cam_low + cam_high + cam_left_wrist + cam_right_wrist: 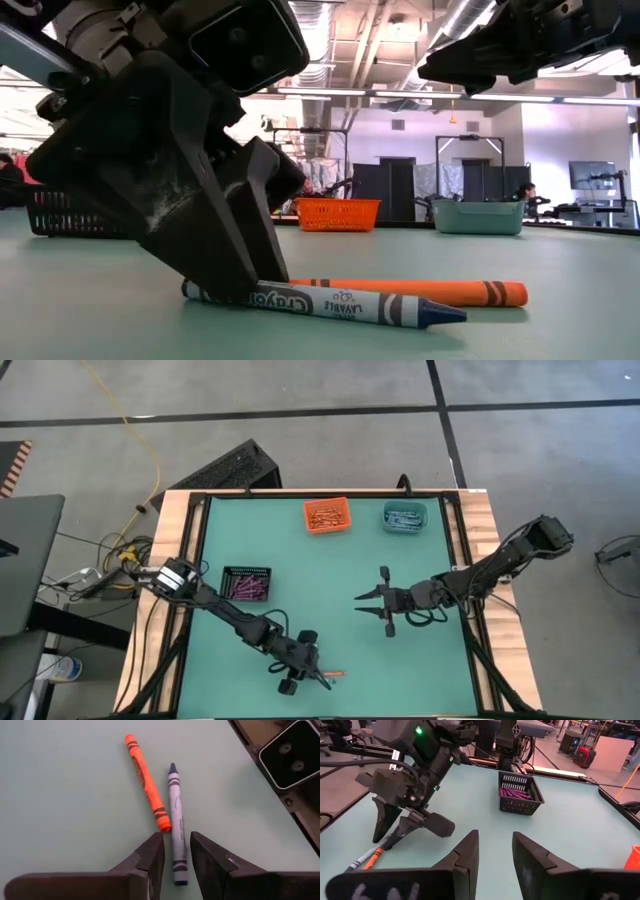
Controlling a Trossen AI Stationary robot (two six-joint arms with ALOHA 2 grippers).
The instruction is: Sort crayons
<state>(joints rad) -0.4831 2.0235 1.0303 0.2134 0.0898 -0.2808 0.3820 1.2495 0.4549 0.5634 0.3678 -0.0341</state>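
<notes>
The left gripper (176, 857) is down at the table (300, 575) near its front edge, fingers straddling the butt end of a blue crayon (176, 822) lying flat; the pads look to sit just off its sides, so a firm clamp cannot be confirmed. An orange crayon (146, 781) lies just beside the blue one, angled away, its near end close to one finger. Beyond both is bare green surface, while the table's dark rim runs close on the other side. The right gripper (380, 600) hovers mid-table with spread, empty fingers. The black bin (246, 583) of purple crayons sits toward the left edge; the orange bin (327, 516) and teal bin (404, 516) stand along the far edge.
</notes>
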